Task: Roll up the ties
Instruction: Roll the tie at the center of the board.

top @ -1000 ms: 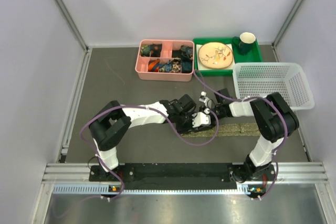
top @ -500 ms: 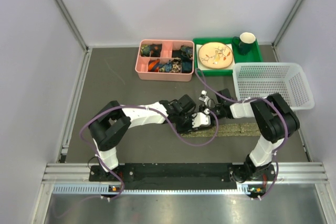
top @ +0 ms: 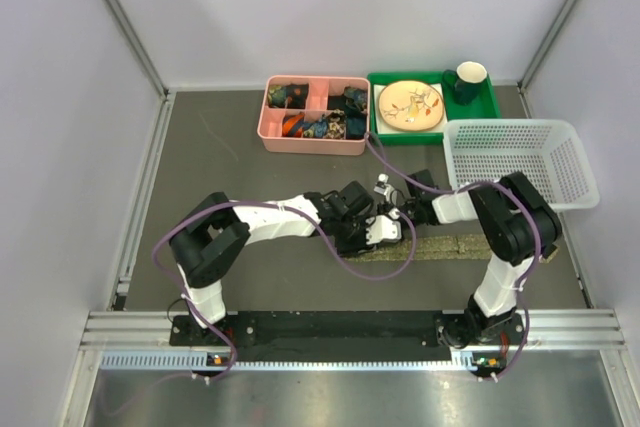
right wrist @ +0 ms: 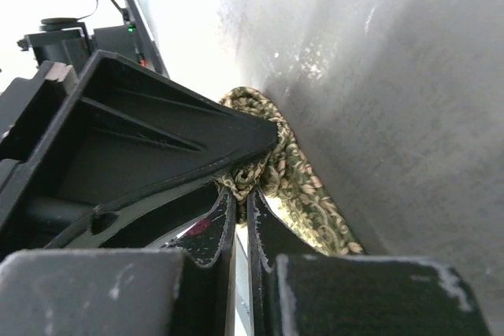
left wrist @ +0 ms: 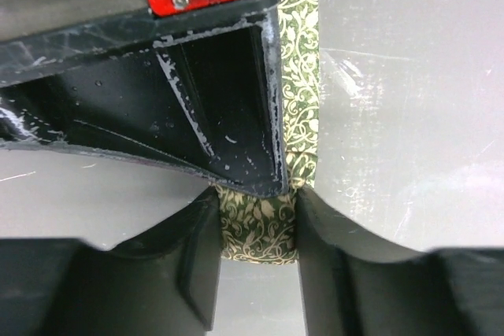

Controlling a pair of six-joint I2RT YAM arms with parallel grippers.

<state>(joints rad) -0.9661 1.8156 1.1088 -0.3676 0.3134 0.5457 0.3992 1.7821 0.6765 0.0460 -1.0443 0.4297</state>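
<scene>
Now, right jaws pinched tight on the tie [right wrist: 303, 194], left jaws clasping its edges

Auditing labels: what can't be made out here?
- Top view: left end of the tie, hidden beneath the arms.
- Left wrist view: whether the left gripper squeezes or only straddles the tie; edges too dark.
- Right wrist view: fabric inside the right gripper, blocked by its fingers.
- Top view: pink box contents, too small.

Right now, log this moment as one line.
task: roll tie | tie: flat on table, one end bunched | left jaws: astride tie end, grip unclear | right jaws: shut on bunched tie end
</scene>
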